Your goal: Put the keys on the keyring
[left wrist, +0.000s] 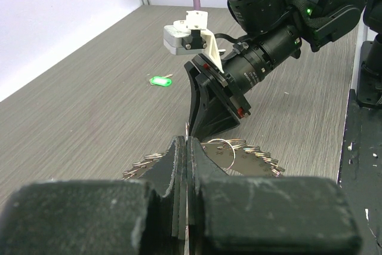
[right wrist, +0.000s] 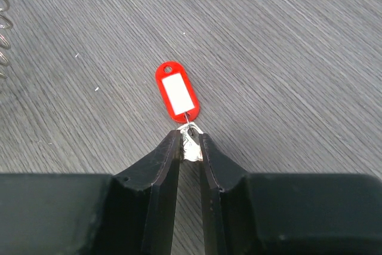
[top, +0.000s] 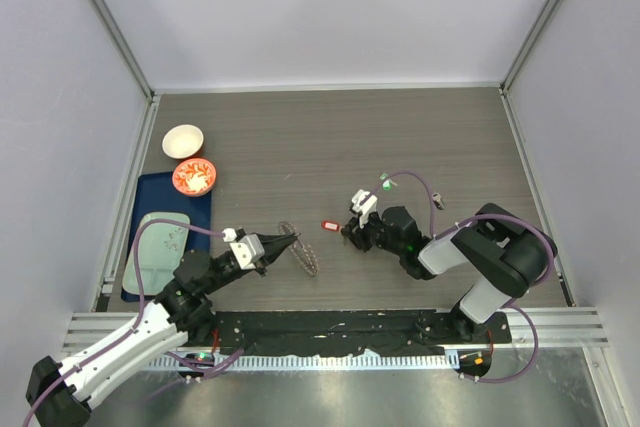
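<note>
Counting the task's things, you have one keyring [top: 304,252] and two keys you can be sure of: a red key [right wrist: 178,92] and a green key [left wrist: 159,80]. A small dark item near the right arm in the top view may be a third, but it is too small to tell. Two bowls stand at the far left, a white bowl [top: 183,141] and an orange bowl [top: 194,176], just behind a blue tray [top: 150,197].

Your left gripper [left wrist: 188,146] is pressed together on the keyring's rim. The ring is grey metal with a jagged, toothed outer edge and thin wire loops along it, and from above it shows nearly edge-on.

Your right gripper [right wrist: 190,141] is part open around the small metal end of the red key. Its red plastic head has a white label window and a hole at the far end. It lies on the table [top: 300,137], near the keyring but apart from it. The green key lies farther back, well apart from the ring.
</note>
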